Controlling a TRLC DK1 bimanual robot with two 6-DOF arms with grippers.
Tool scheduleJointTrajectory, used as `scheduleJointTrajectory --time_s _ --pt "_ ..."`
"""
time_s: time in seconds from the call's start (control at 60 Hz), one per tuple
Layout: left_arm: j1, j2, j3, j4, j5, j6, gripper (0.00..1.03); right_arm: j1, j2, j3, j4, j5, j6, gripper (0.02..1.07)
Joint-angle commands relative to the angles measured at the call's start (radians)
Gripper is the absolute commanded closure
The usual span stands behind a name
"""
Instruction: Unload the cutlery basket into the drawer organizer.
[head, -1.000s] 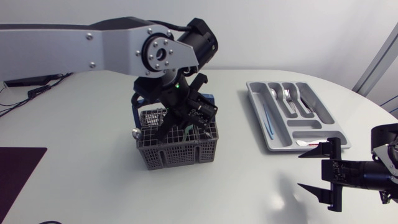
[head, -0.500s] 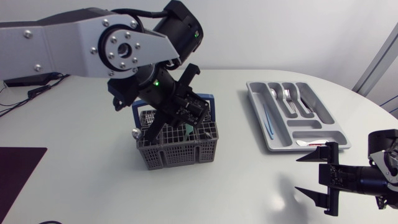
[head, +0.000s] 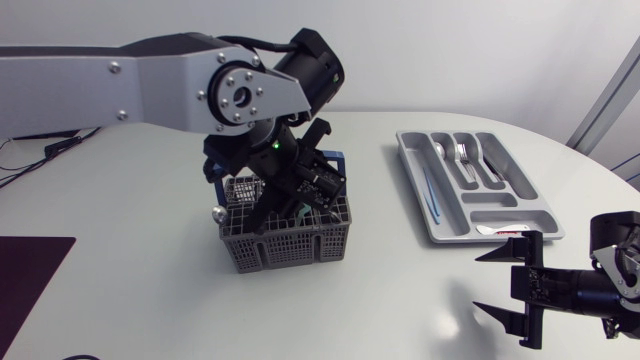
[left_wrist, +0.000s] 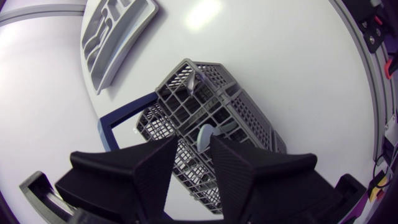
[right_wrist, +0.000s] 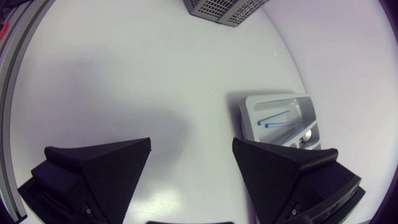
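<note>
Grey plastic lattice basket (head: 285, 245), matte wedge-fingered left claw (left_wrist: 193, 143) above, moulded organizer (head: 445, 228)

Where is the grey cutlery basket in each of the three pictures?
Head view: the cutlery basket stands mid-table under the left arm, left of the drawer organizer.
Left wrist view: the basket sits just ahead of the open left hand.
Right wrist view: only a corner of the basket shows, far ahead of the open right hand.
Shared landmark: the drawer organizer, visible in both wrist views too.
</note>
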Motion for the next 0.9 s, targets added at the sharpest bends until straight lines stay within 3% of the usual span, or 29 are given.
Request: scheduleJointTrajectory --time_s 0.0,0.283,0.333,0.433,0.633,0.883 --pt "-0.005 0.042 0.05 -0.024 -0.016 0.039 0.63 -0.007 0.022 -0.021 0.01 -0.007 0.004 0.12" --pt "-0.012 0.086 0.093 -0.069 -0.039 0.051 0.71 -0.028 0.049 -0.02 0.025 -0.019 -0.003 0.12" --pt "-0.012 0.097 0.099 -0.075 -0.039 0.049 0.75 -0.03 0.052 -0.021 0.028 -0.019 -0.003 0.12" --pt "-0.012 0.114 0.105 -0.093 -0.048 0.046 0.94 -0.034 0.055 -0.024 0.035 -0.023 -0.004 0.12" --pt "-0.019 0.117 0.111 -0.13 -0.059 0.04 1.0 -0.036 0.055 -0.024 0.036 -0.025 -0.004 0.12" --pt "-0.022 0.114 0.12 -0.144 -0.059 0.033 1.0 -0.047 0.055 -0.021 0.038 -0.031 -0.004 0.12"
